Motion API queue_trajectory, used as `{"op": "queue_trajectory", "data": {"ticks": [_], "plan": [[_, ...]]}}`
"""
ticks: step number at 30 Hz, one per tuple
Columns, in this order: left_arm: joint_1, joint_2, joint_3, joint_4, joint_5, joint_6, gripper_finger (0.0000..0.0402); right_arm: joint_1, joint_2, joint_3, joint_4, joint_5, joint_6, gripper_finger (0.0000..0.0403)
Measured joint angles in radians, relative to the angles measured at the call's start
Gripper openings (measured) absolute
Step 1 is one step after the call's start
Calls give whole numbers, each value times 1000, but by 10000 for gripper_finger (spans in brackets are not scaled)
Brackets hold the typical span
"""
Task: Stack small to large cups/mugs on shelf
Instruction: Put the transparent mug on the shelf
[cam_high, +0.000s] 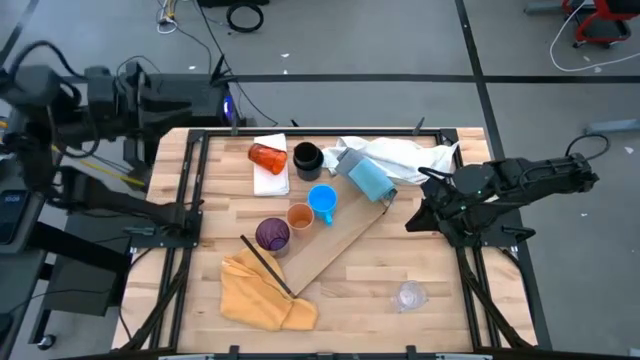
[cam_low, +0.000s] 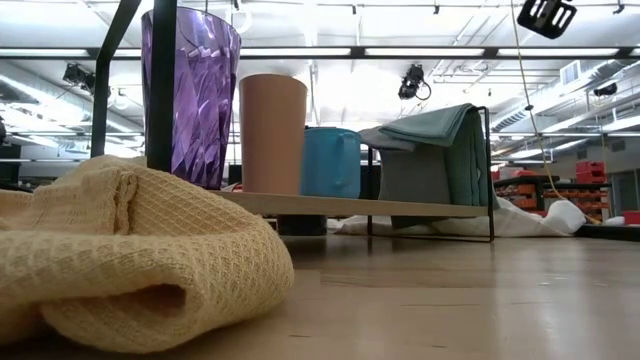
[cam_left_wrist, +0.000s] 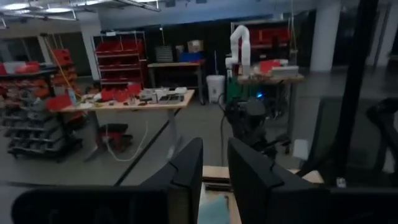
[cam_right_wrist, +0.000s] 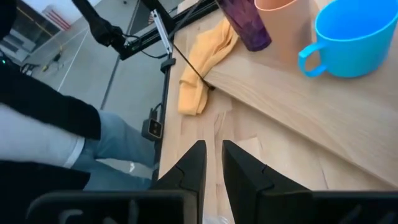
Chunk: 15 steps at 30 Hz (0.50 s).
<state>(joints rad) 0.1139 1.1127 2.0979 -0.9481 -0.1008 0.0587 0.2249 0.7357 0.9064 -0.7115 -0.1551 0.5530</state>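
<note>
Left gripper (cam_left_wrist: 214, 180) is upper left of the high view, moving off the table edge; fingers nearly pressed together, only a thin slit between them, nothing held.

Yellow cloth (cam_high: 262, 290) is bunched lower left of centre on the table (cam_high: 440, 310), a thin black rod (cam_high: 265, 265) across it.

The shelf (cam_high: 335, 243) runs diagonally through frame centre, its low end by the cloth. Three cups stand on it in a row, left to right: purple cup (cam_high: 272, 234), orange cup (cam_high: 300, 217), blue mug (cam_high: 322, 201) with its handle pointing down-frame. In the low view the same row reads purple (cam_low: 190, 95), orange (cam_low: 273, 133), blue (cam_low: 331, 161).

Above the row, a red-orange tumbler (cam_high: 267, 155) lies on its side on a white pad (cam_high: 271, 165); a black mug (cam_high: 307, 157) stands upright just right of it. Folded grey and pale-blue cloths lie draped at the shelf's upper end, a white cloth (cam_high: 405, 153) behind them.

A clear crumpled cup (cam_high: 409, 295) sits lower right, well apart from the shelf.

Right gripper (cam_high: 414, 222) hovers right of centre just beside the shelf's right edge, fingers close together with a narrow gap, holding nothing.
</note>
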Motion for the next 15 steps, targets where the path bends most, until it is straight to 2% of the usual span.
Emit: {"op": "queue_trajectory", "data": {"ticks": [3,5,9,12,15], "plan": [[0,-141,-252,148,0,-42,83,0,3,0,2,6,-4,58],[0,-238,-456,336,10,-66,80,0,3,1,2,29,1,57],[0,-376,-846,718,93,-125,74,-1,4,1,11,53,8,58],[0,-406,-1031,856,101,-167,71,-1,4,1,26,31,91,57],[1,-412,-1110,892,104,-184,71,8,4,1,23,-37,202,57]]}}
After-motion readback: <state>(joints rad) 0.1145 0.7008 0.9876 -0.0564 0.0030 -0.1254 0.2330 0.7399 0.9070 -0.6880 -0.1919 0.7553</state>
